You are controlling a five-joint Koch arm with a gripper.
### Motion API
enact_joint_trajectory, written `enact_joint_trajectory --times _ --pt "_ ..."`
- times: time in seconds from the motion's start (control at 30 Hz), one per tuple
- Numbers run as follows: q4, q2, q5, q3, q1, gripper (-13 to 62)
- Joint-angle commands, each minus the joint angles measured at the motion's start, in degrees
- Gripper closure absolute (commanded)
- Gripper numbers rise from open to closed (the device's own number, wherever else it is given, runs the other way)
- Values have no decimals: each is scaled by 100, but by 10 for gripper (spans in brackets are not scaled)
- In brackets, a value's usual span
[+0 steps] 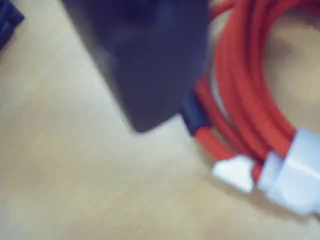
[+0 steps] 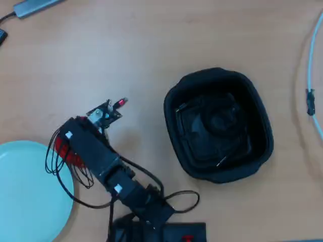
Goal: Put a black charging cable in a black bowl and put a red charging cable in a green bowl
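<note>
The red charging cable [image 1: 250, 85] lies coiled on the wooden table, bound by a white tie [image 1: 290, 170]. In the wrist view one blurred dark jaw of my gripper [image 1: 150, 117] hangs just left of the coil; the other jaw does not show. In the overhead view my gripper [image 2: 68, 141] covers most of the red charging cable [image 2: 61, 149], right beside the green bowl [image 2: 25, 201] at the lower left. The black bowl [image 2: 217, 76] stands at the centre right, and the black charging cable [image 2: 218, 121] lies coiled inside it.
A grey adapter [image 2: 35, 6] lies at the top left edge. A white cable [image 2: 312, 65] with a dark clip runs down the right edge. The arm's loose black wires [image 2: 176, 199] loop near its base [image 2: 166, 232] at the bottom.
</note>
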State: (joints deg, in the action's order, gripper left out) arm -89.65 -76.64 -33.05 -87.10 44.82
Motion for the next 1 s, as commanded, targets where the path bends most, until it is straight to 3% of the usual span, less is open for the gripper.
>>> enact_joint_trajectory --times 0.0,0.8,0.97 --pt "-26 132 -88 185 -53 -33" --pt "0 580 791 -35 202 -69" --pt "932 571 809 -571 255 -68"
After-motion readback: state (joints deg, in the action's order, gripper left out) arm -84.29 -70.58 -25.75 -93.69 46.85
